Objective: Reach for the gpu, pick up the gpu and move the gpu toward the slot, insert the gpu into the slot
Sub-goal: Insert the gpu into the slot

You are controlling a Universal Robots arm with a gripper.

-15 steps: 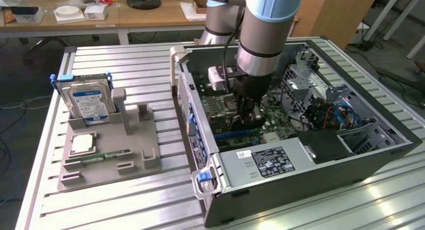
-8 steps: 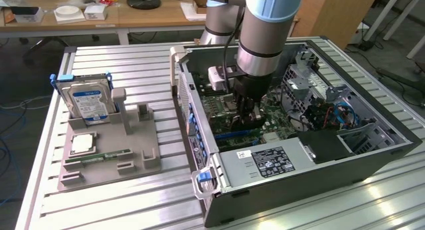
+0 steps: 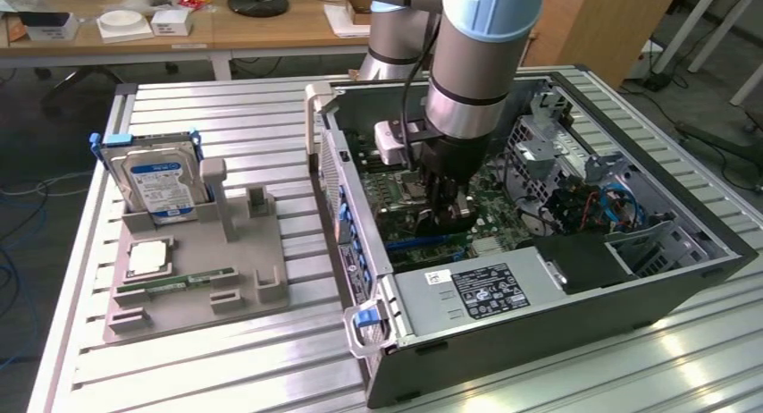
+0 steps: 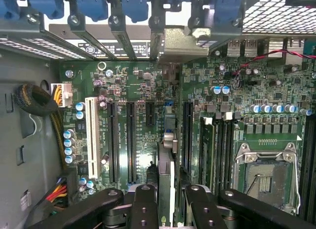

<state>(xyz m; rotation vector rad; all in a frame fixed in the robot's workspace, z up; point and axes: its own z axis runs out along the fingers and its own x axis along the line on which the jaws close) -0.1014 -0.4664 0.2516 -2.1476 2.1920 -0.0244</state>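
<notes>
One gpu (image 4: 166, 172), thin green card seen edge-on, gripped between black fingers (image 4: 143, 202) of hand (image 4: 170, 192), above green motherboard (image 4: 143, 81), one white slot (image 4: 91, 133)

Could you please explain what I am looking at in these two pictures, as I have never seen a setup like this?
The machine is a single robot arm with a two-fingered gripper at its end. The exterior view comes from a camera standing off the arm; the wrist view comes from a camera on the wrist, looking down past the gripper. On the ribbed metal table lies an open computer case, and the arm reaches into it. Beside the case, a grey holder carries a hard drive, a processor chip and a memory stick. The gripper appears shut on the gpu, seen edge-on, above the green motherboard near the blue slot. Whether the card is seated I cannot tell.
</notes>
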